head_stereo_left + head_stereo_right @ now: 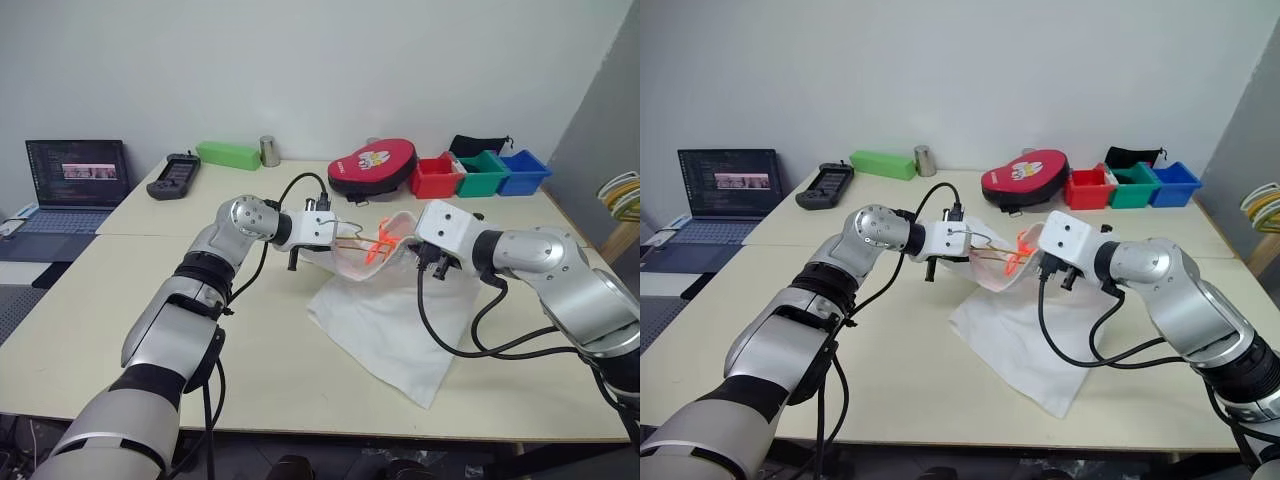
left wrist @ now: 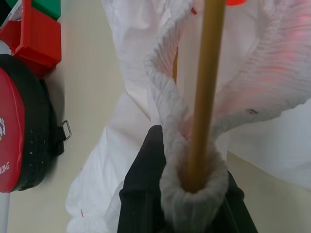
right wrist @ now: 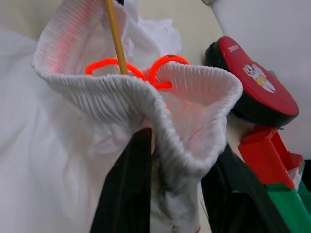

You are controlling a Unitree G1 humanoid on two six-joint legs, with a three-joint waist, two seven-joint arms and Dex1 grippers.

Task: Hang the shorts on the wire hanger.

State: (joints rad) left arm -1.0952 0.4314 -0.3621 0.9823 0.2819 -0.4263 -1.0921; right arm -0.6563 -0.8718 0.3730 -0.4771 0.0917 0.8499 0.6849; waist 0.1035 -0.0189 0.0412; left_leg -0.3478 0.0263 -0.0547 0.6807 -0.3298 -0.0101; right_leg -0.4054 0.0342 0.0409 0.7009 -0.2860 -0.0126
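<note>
Shorts (image 1: 380, 300) held up over the worktop (image 1: 120, 330) by both grippers.
The waistband and wire hanger (image 2: 204, 97) are pinched by the left gripper (image 2: 187, 194); waistband lies between the right gripper (image 3: 177, 170) fingers, parted narrowly, orange cord (image 3: 165, 65) at twelve o'clock.

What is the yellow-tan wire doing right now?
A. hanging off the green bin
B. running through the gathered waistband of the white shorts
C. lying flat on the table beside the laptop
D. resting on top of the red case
B: the wire hanger passes inside the shorts' ribbed waistband.
</note>
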